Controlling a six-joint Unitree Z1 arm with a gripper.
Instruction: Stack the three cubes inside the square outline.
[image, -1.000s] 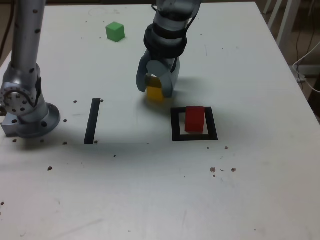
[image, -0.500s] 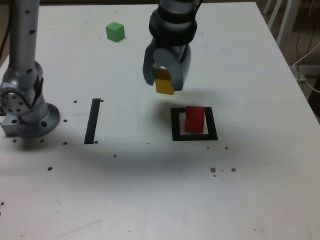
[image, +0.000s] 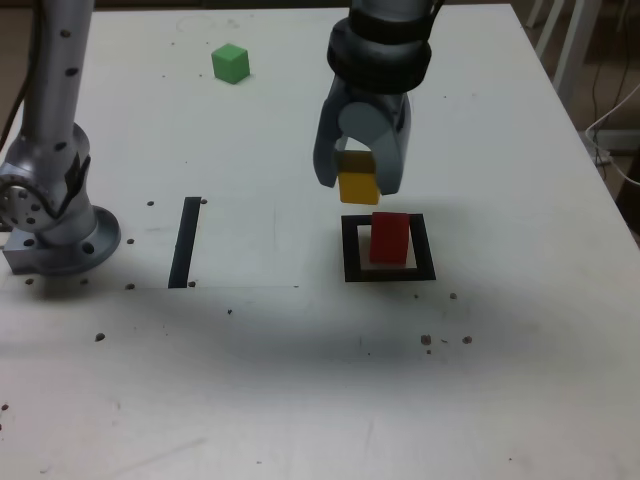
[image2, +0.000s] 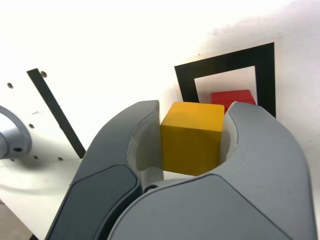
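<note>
My gripper (image: 359, 186) is shut on the yellow cube (image: 358, 186), holding it in the air just above and slightly to the exterior view's left of the red cube (image: 390, 238). That red cube stands inside the square outline (image: 350, 250). In the wrist view the yellow cube (image2: 192, 137) is clamped between both grey fingers (image2: 122, 150), with the red cube (image2: 231, 97) and the square outline (image2: 225, 62) showing beyond it. The green cube (image: 231, 63) sits alone at the far side of the table, toward the exterior view's left.
The arm's grey base (image: 50, 215) stands at the exterior view's left edge. A straight black strip (image: 185, 241) lies between the base and the outline. Small dark specks dot the white table (image: 300, 380). Chair legs (image: 570, 40) show beyond the table's far right corner.
The gripper has lifted the yellow cube off the table and carried it toward the exterior view's right, from beside the outline to just over the red cube.
</note>
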